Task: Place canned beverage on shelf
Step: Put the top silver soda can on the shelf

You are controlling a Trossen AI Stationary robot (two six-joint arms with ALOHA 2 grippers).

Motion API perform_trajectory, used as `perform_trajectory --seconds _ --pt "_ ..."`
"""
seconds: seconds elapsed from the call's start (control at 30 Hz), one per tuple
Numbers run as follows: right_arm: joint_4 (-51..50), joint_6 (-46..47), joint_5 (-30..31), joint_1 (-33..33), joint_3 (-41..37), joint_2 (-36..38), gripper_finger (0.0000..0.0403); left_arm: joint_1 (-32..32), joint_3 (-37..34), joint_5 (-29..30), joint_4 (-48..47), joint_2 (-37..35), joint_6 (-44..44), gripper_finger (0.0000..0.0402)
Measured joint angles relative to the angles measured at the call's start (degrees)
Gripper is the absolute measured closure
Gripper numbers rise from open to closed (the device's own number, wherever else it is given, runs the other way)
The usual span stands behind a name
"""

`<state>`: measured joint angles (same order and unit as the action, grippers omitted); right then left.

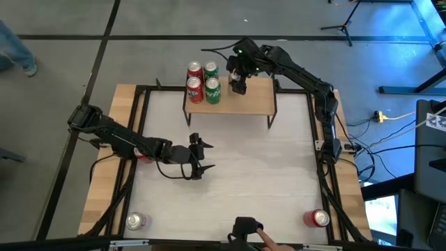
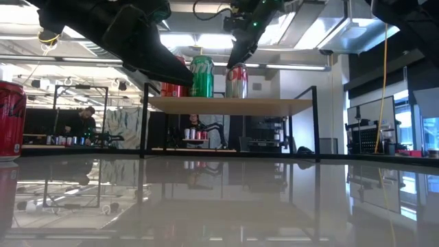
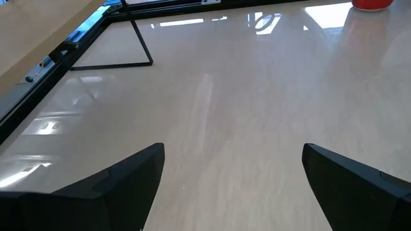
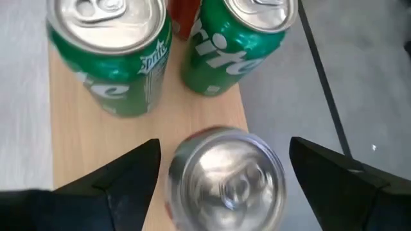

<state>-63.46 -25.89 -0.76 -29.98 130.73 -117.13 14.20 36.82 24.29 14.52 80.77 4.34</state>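
on shelf [image 1: 247, 101]: four cans plus silver-top can [image 4: 226, 178] standing | right gripper [image 1: 239, 86] jaws wide open around it, gripping nothing | left gripper [image 1: 197, 159] open, empty, near shelf | left over: three cans [image 1: 136, 221] on table [image 1: 265, 164]

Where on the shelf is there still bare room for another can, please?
The shelf is bare on the side right of the right pincer, out to that end's legs. The other end is crowded: four cans stand in a tight block, with a fifth can between the open pincer's fingers.
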Motion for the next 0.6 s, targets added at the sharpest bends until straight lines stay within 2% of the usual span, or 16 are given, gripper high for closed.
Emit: perform_trajectory --seconds 0.13,0.4,0.5,0.6 --pt "-4.23 0.03 0.09 0.01 2.84 2.06 0.0061 -0.02 0.0 0.0 0.0 0.0 -0.27 0.0043" --pt "-13.43 4.61 -3.35 -0.04 2.72 5.26 0.0063 -0.03 0.0 0.02 0.0 0.0 -0.95 0.0043" --pt "-14.32 5.21 -3.06 -0.04 -0.21 5.54 0.0082 -0.03 0.0 0.02 0.0 0.0 -0.97 0.0043" --pt "-14.07 6.14 0.05 -0.06 -4.53 6.26 0.0115 -0.04 0.0 0.02 -0.17 0.0 -0.98 0.0043"
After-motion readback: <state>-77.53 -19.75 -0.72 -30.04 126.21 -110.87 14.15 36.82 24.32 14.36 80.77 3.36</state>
